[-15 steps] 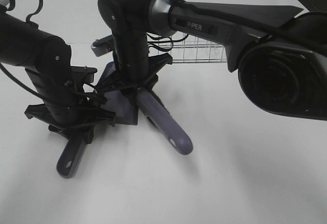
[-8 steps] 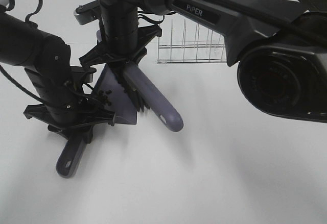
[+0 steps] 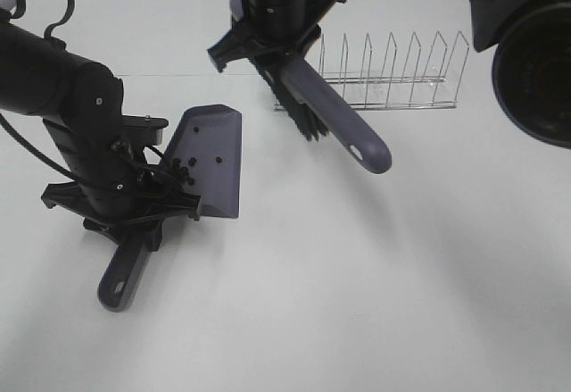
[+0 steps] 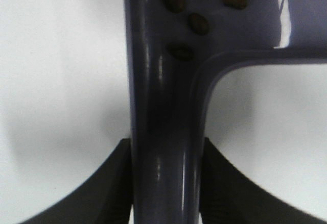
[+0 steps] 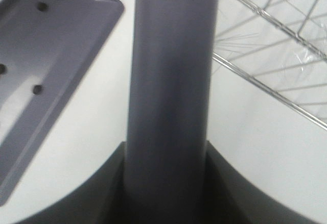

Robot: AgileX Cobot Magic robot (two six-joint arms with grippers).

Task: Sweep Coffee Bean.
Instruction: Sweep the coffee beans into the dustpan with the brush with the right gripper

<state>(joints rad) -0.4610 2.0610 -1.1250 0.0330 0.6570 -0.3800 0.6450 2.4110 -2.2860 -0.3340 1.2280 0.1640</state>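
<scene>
Coffee beans [image 3: 183, 167] lie inside dustpan [image 3: 225, 191], centre left of frame, most clustered toward handle end. No loose beans visible on tabletop [image 3: 375, 285]; sweep judged essentially complete, only emptying or tool set-down left. Left gripper [image 3: 125, 203] fingers closed on dustpan handle. Right gripper [image 3: 272, 44] fingers closed on brush [image 3: 335, 124], upper centre of frame, apart from dustpan. Wire rack [image 3: 393, 75] just behind brush: snag risk for bristles

At the lower left of the exterior high view, the handle of the dustpan [image 3: 214, 155] is partly covered by the left gripper [image 3: 125, 218], and the coffee bean [image 3: 185, 170] cluster is too small to be counted. The brush [image 3: 343, 133] is partly hidden by the right gripper [image 3: 272, 48].
</scene>
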